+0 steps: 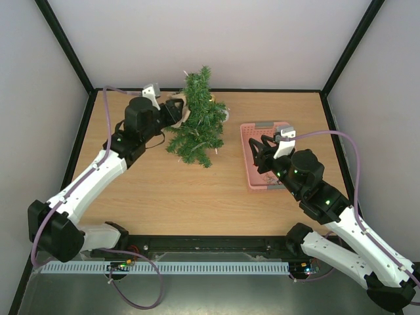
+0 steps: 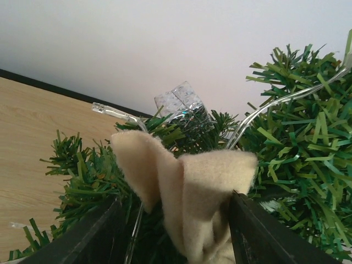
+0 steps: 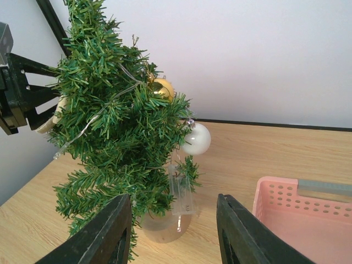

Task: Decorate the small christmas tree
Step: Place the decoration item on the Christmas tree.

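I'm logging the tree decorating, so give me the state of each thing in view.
Christmas tree: upright, partly decorated.
Gold ball: hanging on the tree.
White ball: hanging on the tree.
Light string: draped through the branches.
Left hand: at the tree; grip unclear.
Beige felt piece: inside the left hand, against the tree.
Right hand: open, holding nothing.
Pink basket: flat on the table.

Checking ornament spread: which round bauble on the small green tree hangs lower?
The pearly white ball; the shiny gold ball sits higher, tucked into the small green christmas tree.
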